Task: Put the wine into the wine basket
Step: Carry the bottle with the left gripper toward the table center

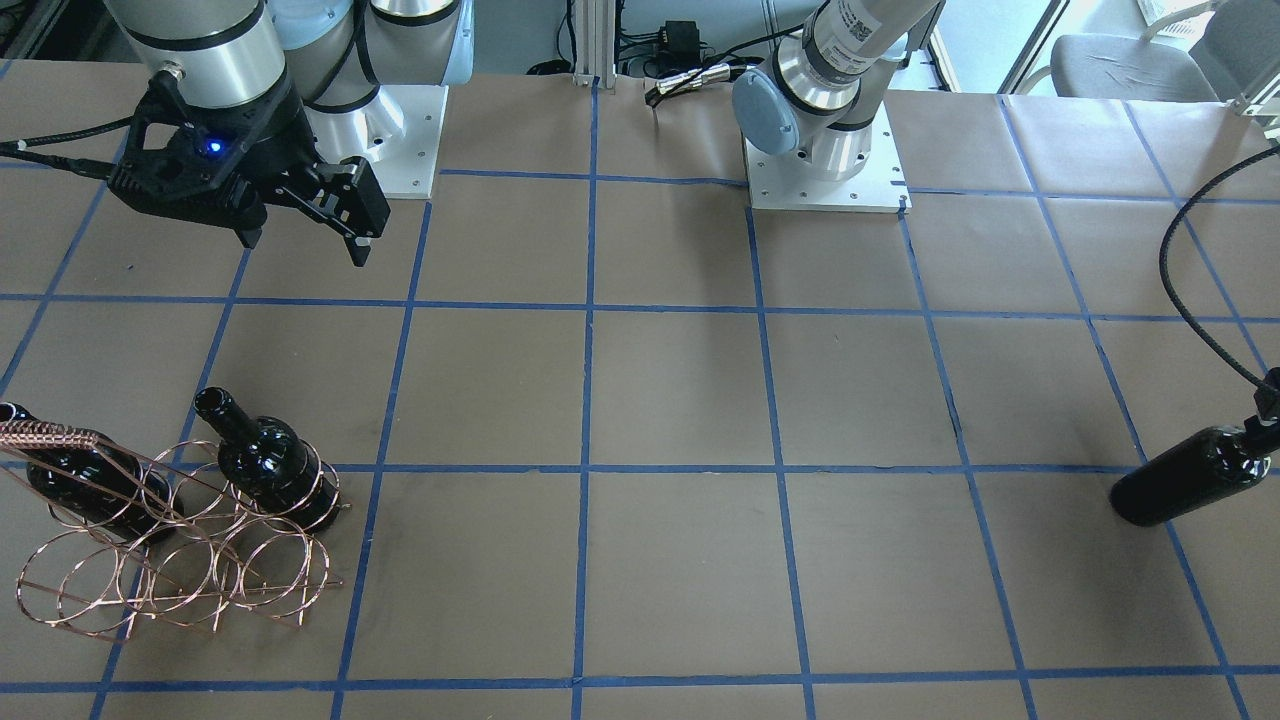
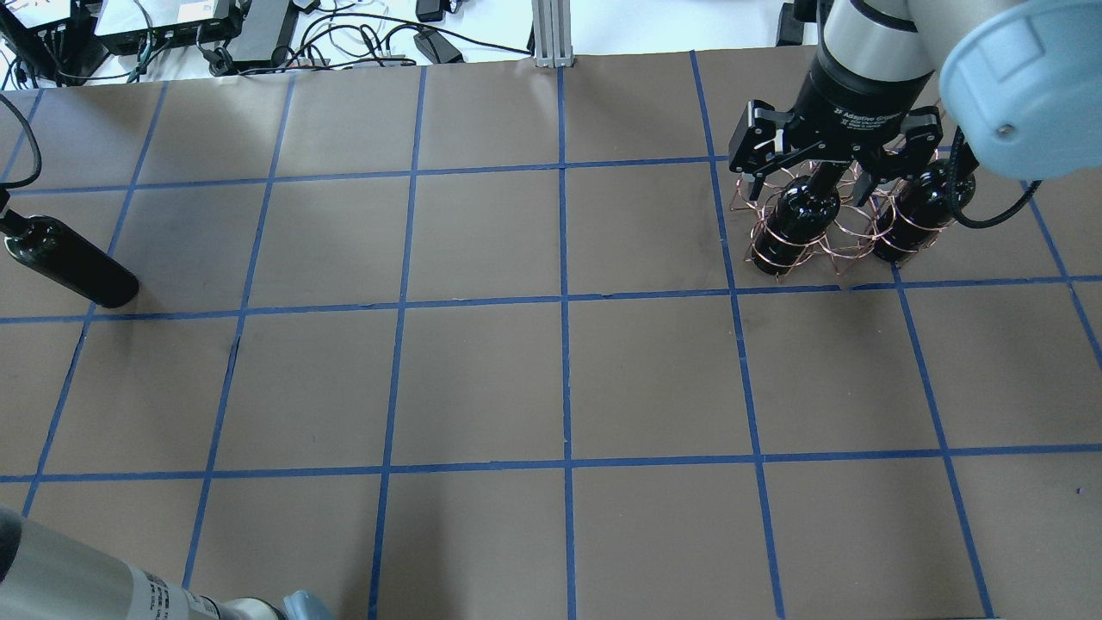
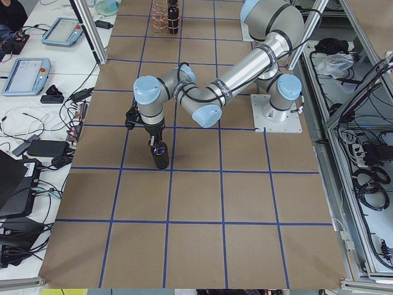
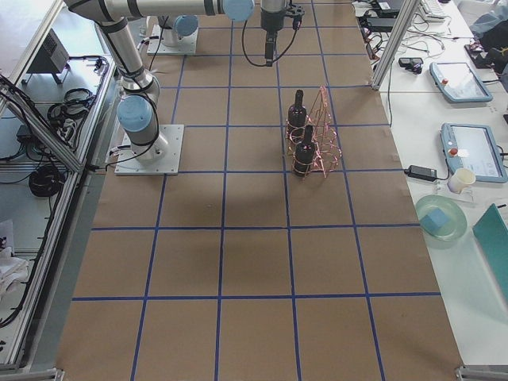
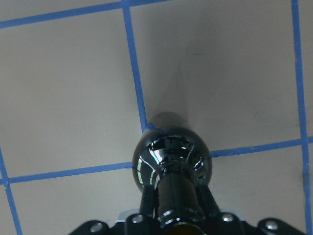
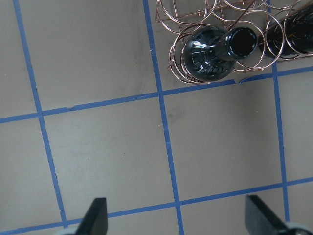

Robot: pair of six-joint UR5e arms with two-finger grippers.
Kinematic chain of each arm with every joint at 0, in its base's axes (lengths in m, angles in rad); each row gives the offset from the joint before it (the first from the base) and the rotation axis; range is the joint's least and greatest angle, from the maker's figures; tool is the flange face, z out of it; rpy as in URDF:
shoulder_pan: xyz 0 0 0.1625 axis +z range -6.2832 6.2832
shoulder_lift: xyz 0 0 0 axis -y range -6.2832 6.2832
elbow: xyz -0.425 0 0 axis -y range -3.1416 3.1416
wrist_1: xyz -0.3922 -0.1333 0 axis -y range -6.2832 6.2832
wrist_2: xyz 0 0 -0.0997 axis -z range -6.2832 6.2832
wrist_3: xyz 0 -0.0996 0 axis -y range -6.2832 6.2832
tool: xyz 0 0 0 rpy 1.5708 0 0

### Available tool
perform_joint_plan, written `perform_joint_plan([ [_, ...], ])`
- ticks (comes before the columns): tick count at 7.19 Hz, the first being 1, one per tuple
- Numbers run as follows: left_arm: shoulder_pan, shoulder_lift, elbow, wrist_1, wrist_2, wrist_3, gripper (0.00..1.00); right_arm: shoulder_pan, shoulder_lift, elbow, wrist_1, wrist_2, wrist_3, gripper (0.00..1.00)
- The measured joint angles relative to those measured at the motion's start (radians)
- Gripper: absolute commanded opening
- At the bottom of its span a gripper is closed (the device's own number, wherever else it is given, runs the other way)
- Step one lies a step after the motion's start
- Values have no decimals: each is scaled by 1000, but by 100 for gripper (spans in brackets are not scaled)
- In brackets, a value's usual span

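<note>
My left gripper (image 5: 176, 218) is shut on the neck of a dark glass wine bottle (image 5: 171, 159) and holds it upright at the table's left end (image 2: 73, 267), also seen in the front view (image 1: 1190, 485). I cannot tell whether its base touches the table. The copper wire wine basket (image 2: 848, 237) stands at the far right and holds two more dark bottles (image 1: 270, 460) (image 1: 85, 480) in its upper rings. My right gripper (image 2: 831, 168) is open and empty, above the table just on the robot side of the basket (image 6: 195, 14).
Brown paper with a blue tape grid covers the table (image 2: 560, 370). The arm bases (image 1: 825, 160) stand at the robot side. Cables and electronics (image 2: 172, 26) lie beyond the far edge. A black cable (image 1: 1190, 290) runs to the left wrist.
</note>
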Motion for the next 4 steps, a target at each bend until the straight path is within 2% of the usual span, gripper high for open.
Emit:
perform_joint_plan([
  [2,-41,46,-5,-28,-2,-6,0,0,0,0,0,0,0,97],
  [4,-155,120,-18,-76,-21,-97,0,0,-1,0,1,2,0,98],
])
